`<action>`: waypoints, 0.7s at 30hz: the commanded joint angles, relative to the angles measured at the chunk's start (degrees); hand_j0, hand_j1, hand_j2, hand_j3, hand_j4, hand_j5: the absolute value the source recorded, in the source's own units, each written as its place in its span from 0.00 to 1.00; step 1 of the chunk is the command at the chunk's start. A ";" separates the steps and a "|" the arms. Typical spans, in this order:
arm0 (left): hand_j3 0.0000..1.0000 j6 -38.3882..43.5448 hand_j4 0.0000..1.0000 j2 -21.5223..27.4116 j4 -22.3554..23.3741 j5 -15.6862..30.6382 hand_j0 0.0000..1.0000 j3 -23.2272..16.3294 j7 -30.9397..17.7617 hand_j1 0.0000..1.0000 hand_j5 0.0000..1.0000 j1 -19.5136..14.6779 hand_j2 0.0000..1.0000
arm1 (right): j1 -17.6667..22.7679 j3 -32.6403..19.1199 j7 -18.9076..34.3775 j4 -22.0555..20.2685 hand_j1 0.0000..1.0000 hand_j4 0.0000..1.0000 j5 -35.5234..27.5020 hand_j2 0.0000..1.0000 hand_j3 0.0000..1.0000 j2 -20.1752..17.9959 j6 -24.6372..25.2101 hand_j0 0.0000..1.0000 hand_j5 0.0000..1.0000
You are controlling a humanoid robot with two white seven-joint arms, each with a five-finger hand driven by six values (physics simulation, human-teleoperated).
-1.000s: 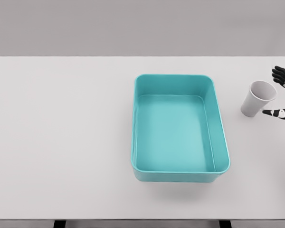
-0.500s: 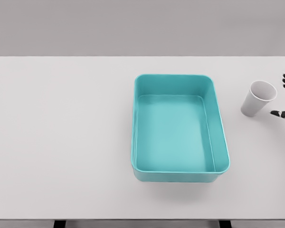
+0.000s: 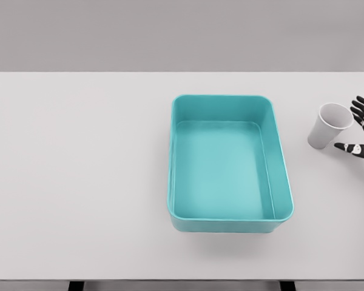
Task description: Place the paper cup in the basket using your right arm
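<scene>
A white paper cup (image 3: 329, 125) stands upright on the table, a little to the right of the basket. The teal rectangular basket (image 3: 283, 182) sits right of the table's middle and holds nothing. My right hand (image 3: 355, 128) shows only partly at the right edge, open, its dark fingers spread just right of the cup. The thumb tip (image 3: 341, 146) lies low beside the cup's base, and the other fingertips (image 3: 358, 104) are near its rim. No finger touches the cup. The left arm is out of view.
The white table (image 3: 79, 182) spreads wide to the left of the basket. Its front edge runs along the bottom of the picture and its right edge lies just past the hand.
My right hand drew back to the right edge half a second ago and has now come left again toward the cup. Cup and basket have stayed put.
</scene>
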 commanded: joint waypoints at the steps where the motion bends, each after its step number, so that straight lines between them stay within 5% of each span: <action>1: 1.00 0.05 1.00 0.00 -0.02 0.00 1.00 0.05 0.05 1.00 1.00 0.00 1.00 | 0.00 0.03 0.00 0.52 1.00 1.00 -0.70 1.00 1.00 0.53 0.47 1.00 1.00; 21: 1.00 0.05 1.00 0.00 -0.02 0.00 1.00 0.05 0.05 1.00 1.00 0.00 1.00 | -1.67 2.40 0.00 0.52 1.00 1.00 -0.61 1.00 1.00 2.73 2.49 1.00 1.00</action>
